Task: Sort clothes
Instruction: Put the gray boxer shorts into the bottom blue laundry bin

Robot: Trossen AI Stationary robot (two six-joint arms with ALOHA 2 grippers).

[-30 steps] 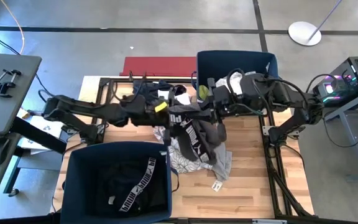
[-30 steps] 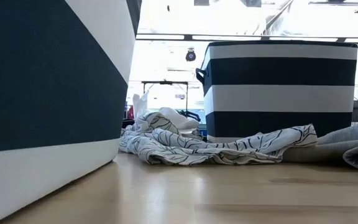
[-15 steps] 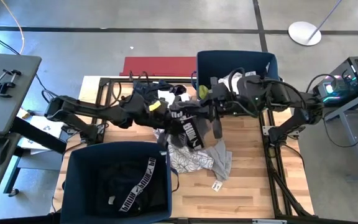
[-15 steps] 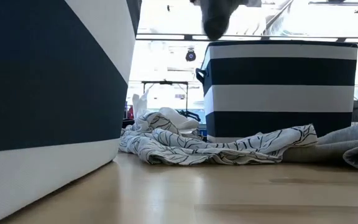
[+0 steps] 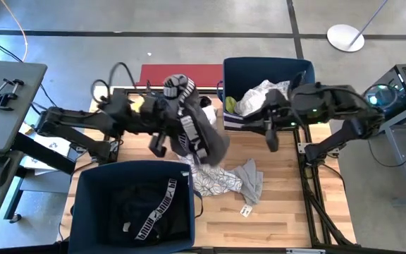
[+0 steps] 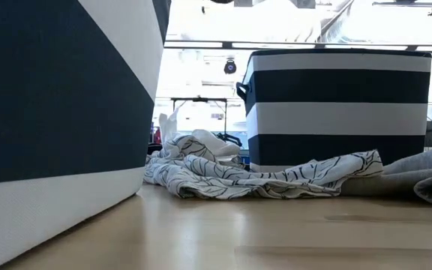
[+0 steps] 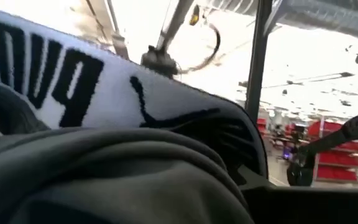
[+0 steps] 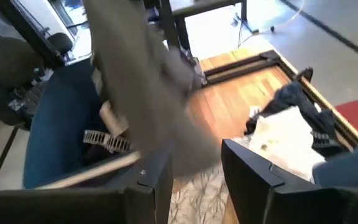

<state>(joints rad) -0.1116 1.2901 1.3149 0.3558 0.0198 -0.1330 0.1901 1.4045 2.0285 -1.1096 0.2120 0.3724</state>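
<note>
My left gripper (image 5: 177, 118) is shut on a dark grey garment (image 5: 201, 135) with a white lettered band (image 7: 104, 93), raised over the table's middle. The cloth drapes over the gripper and hides its fingers. My right gripper (image 8: 194, 177) stands open and empty to the right of it (image 5: 270, 137), beside the far bin. More clothes lie on the table: a white patterned one (image 5: 216, 180) (image 6: 261, 177), a grey one (image 5: 250, 178) and a black and white heap (image 5: 197, 106). My left gripper is shut on the dark grey garment, but the cloth folded over the gripper hides the place of contact. The banded end (image 5: 179, 86) lies on top of the gripper. The rest hangs slack below it (image 5: 213, 147), clear of the table.
A dark blue bin (image 5: 268, 70) with white clothes stands at the far right. A second bin (image 5: 90, 201) at the near left holds a black garment. A flat red board (image 5: 178, 73) lies beyond the far edge. Bare wood shows at the near right.
My left gripper has shut on the dark grey garment and carried it up and toward the table's left. My right gripper has opened, let the garment go and drawn back toward the right edge. The garment, earlier spread between both, now hangs from the left gripper alone.
</note>
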